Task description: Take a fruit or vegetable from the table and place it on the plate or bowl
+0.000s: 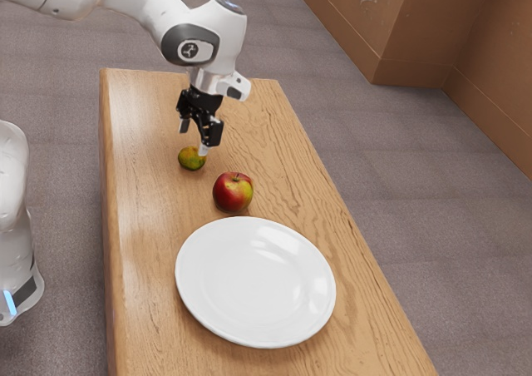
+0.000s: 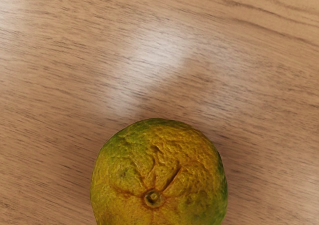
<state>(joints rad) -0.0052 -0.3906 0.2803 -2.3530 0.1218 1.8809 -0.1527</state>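
The wooden worktop (image 1: 133, 226) carries a white plate (image 1: 255, 280), a red apple (image 1: 233, 191) just beside its rim, and a small green-tinged orange (image 1: 191, 158) near the apple. My fingers (image 1: 202, 145) hang spread apart, holding nothing, right over that orange, which rests on the wood.

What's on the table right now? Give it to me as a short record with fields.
surface: wooden table
citrus: green-orange, resting on the table, directly under the gripper
apple: red, between the citrus and the plate
plate: white, nothing on it
gripper: open, just above the citrus, holding nothing
task state: no fruit on the plate yet
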